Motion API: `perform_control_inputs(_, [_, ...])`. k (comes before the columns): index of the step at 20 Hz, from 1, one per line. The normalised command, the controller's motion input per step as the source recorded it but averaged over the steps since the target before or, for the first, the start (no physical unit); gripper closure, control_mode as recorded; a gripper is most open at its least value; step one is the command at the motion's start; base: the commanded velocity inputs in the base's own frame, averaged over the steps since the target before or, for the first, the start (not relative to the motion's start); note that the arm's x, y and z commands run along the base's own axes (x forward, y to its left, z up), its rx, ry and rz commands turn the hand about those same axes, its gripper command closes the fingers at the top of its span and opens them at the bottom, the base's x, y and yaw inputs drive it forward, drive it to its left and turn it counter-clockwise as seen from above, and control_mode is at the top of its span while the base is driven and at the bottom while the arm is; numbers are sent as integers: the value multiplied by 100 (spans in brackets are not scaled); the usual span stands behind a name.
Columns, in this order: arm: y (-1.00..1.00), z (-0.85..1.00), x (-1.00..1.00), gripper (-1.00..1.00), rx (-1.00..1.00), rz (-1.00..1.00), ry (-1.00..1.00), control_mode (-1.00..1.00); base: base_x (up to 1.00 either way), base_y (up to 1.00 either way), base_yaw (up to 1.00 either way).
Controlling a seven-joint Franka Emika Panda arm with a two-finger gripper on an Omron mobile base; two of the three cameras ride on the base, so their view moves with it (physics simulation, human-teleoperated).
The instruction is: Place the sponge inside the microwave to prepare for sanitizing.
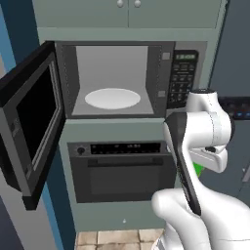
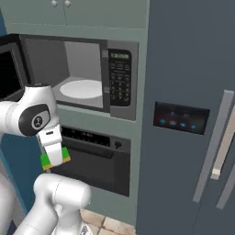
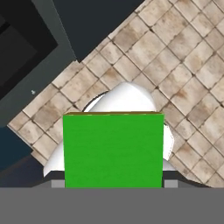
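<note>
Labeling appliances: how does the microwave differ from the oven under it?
The microwave has its door swung open, showing a light cavity; the oven is shut and dark. The microwave's keypad is on its side; the oven's controls run along the top. Both are built into one green cabinet column.

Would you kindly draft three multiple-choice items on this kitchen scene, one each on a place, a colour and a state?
1. Where is the sponge?
A. On the microwave's plate
B. In the gripper, in front of the oven
C. On the floor

2. What colour is the sponge?
A. Yellow
B. Blue
C. Green

3. How does the microwave door stand?
A. Swung open to the left
B. Shut
C. Taken off

Key:
1 B: the right base view shows the sponge clamped at the gripper, level with the oven, below the microwave; the white plate is bare.
2 C: bright green in the hand view.
3 A: the left base view shows the door swung wide, the cavity exposed.
</note>
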Motion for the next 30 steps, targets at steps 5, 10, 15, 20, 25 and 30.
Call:
perform_control_inputs(5, [0, 0, 0, 100, 0, 0, 0, 100, 16, 2, 24])
perform_control_inputs(10, [0, 0, 0, 100, 0, 0, 0, 100, 30, 0, 27])
perform_control_inputs(15, [0, 0, 0, 100, 0, 0, 0, 100, 26, 1, 23])
perform_control_inputs(20, [0, 0, 0, 100, 0, 0, 0, 100, 44, 0, 22])
perform_control_inputs(25, [0, 0, 0, 100, 0, 0, 0, 100, 55, 0, 17])
perform_control_inputs(30, [0, 0, 0, 100, 0, 0, 0, 100, 42, 6, 14])
